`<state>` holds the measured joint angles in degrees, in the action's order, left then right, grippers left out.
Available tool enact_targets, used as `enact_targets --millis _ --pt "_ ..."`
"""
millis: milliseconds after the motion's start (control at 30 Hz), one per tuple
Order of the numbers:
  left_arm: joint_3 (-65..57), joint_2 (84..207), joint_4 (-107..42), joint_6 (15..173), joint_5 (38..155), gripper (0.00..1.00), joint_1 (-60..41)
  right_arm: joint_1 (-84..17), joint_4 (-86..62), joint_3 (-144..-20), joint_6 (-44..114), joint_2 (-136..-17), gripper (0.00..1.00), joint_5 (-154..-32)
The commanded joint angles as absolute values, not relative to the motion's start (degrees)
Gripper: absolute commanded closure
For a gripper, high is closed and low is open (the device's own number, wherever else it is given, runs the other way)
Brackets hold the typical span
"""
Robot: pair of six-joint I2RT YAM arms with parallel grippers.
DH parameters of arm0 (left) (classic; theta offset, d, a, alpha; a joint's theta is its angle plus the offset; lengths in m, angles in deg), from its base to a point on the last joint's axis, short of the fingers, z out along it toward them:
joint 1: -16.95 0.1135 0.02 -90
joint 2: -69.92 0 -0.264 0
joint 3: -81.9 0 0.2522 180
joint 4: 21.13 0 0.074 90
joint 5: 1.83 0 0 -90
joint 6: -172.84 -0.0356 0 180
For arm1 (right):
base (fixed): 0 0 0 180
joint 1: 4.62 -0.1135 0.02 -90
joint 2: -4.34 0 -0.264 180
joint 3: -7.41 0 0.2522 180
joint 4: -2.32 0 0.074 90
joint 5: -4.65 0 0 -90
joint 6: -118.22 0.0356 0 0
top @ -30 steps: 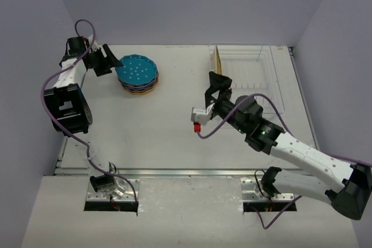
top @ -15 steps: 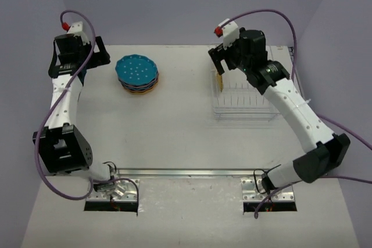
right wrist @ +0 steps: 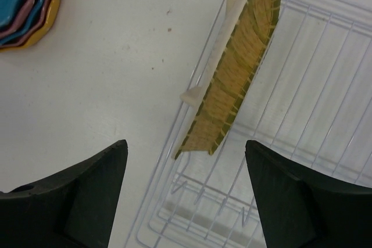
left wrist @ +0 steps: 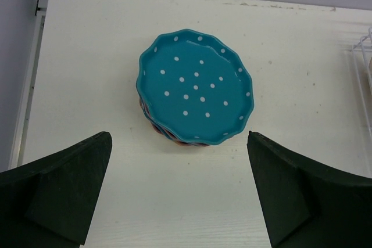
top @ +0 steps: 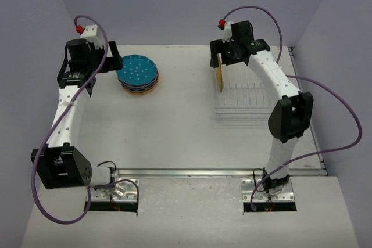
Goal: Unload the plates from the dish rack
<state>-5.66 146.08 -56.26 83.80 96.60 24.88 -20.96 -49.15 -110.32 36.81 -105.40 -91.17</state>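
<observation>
**Entry: unloading, last plate**

- **Plate** (right wrist: 235, 79): yellow-orange, the only one in the rack (right wrist: 308, 91). It stands on edge in the slot at the rack's 9 o'clock end, as the top camera sees it, right against the low end wall. In that view its edge runs 12 to 6. In the right wrist view the same edge runs from about 1 to 7 and leans slightly.
- **Stack** (left wrist: 196, 88): the plates already out, teal on top with pink and yellow rims showing under it. It sits on the table (top: 174, 126), well apart from the rack, towards 9 o'clock in the top view.
- **Right gripper** (right wrist: 186, 143): at the plate's 12 o'clock end in the top view and pointing down at a slant. Its jaws stand wide, one on each side of the plate's lower end in the wrist view, touching nothing and holding nothing.
- **Left gripper** (left wrist: 179, 135): beside the stack with the jaws spread fully and nothing held. The stack lies at 12 o'clock from it in its wrist view.
- **Governing relation**: the right arm is much the nearer to the plate, and the left is across the table from it. The jaws close along the 9 to 3 line of the wrist view and the plate's thin face lies a little off that line, so the wrist probably needs a small twist to bring the pads square on the two faces. The move would then likely be in to the plate, close on the upper rim, and lift clear of the dividers.
- **Progress (judged)**: nearly done, with one plate to lift and carry towards 9 o'clock to the stack.
</observation>
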Motion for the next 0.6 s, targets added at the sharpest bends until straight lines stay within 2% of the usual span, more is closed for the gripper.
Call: enact_targets --millis 0,133,467,533,567 --pt "-5.88 144.38 -56.03 86.57 98.62 0.0 24.43 -20.17 -47.58 -117.75 38.69 -109.99 0.25 -93.26" --pt "-6.79 144.47 -58.34 87.84 100.79 0.0 24.02 -19.62 -47.55 -121.27 38.76 -115.12 0.35 -93.52" --pt "-9.47 144.54 -61.51 87.77 101.45 0.0 23.72 -17.77 -47.21 -123.57 39.68 -121.81 0.44 -94.55" --pt "-9.47 144.46 -61.49 87.93 101.53 0.0 23.72 -17.4 -47.21 -123.25 39.99 -122.05 0.5 -95.28" --pt "-9.43 144.49 -61.48 88.09 101.53 0.0 23.72 -17.17 -47.21 -123.05 40.19 -122.09 0.55 -96.0"
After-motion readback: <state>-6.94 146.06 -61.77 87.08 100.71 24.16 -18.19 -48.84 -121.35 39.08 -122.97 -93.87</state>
